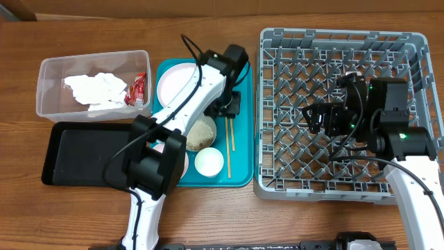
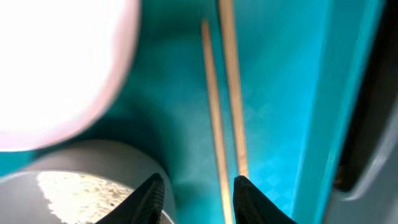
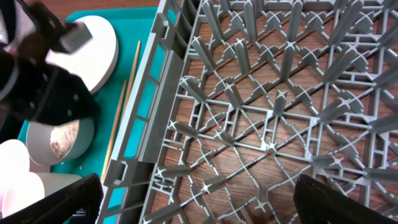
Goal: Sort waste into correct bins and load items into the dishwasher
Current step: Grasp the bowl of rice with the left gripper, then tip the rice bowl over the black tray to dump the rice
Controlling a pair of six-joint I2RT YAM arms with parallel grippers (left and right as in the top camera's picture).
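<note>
My left gripper [image 1: 227, 110] is open, low over the teal tray [image 1: 239, 163], its fingertips [image 2: 198, 198] astride one of two wooden chopsticks [image 2: 214, 118] that lie side by side; they also show in the overhead view [image 1: 229, 134]. A bowl with rice [image 1: 201, 132] sits just left of the fingers. A pale pink plate [image 1: 173, 80] lies at the tray's back. A small white cup [image 1: 209, 162] stands at the tray's front. My right gripper [image 3: 198, 199] is open and empty above the grey dish rack [image 1: 277, 187]. The clear tub [image 1: 52, 69] holds a crumpled napkin [image 1: 96, 89] and a red wrapper [image 1: 139, 87].
The black tray [image 1: 76, 156] lies in front of the clear tub, left of the teal tray. My left arm crosses above the teal tray and hides part of it. The rack's upright pegs stand all round under my right gripper.
</note>
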